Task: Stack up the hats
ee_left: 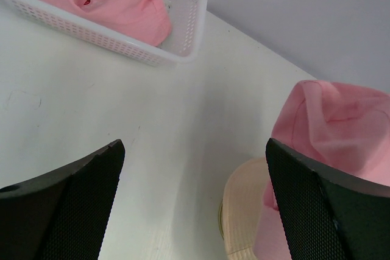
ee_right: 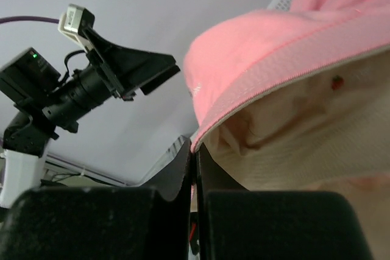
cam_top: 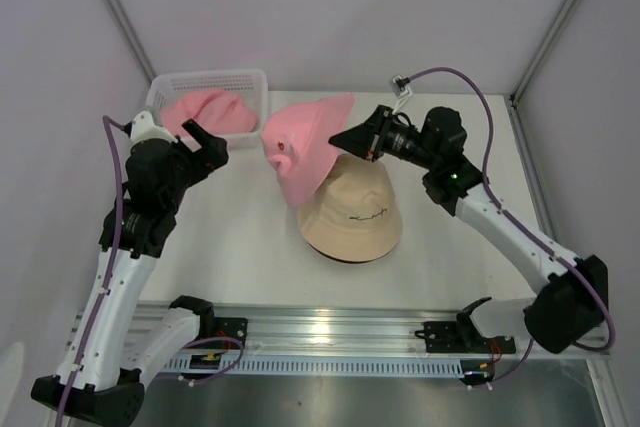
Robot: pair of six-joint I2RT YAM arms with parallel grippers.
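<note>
Holding: my right gripper (cam_top: 348,137) is clamped on the brim of a pink hat (cam_top: 305,142), which hangs in the air; the right wrist view shows the jaws pressed together on the brim edge.
Left gripper (cam_top: 203,142): jaws spread wide, nothing between them, hovering over bare table (cam_top: 240,237) at about 9 o'clock from the carried hat.
Beige hat (cam_top: 352,215): sits crown-up on the table near centre, a small dark mark on its front; the pink hat hangs over its 11 o'clock edge, and I cannot tell whether the cloth touches it.
Second pink hat (cam_top: 208,112): lying in the white basket (cam_top: 255,82) at 11 o'clock of the table.
Black hat: not visible in any view.
Step, as I judge it: placing the pink hat onto the beige one; the stack has barely started.
Next move needs: shift the pink hat toward 4 o'clock until it centres over the beige crown, lower, then release.
In the way: the cloth is floppy and held by one edge, so it may land folded or lopsided; the free left gripper could steady the far brim. The basket wall may hinder reaching the second pink hat.
</note>
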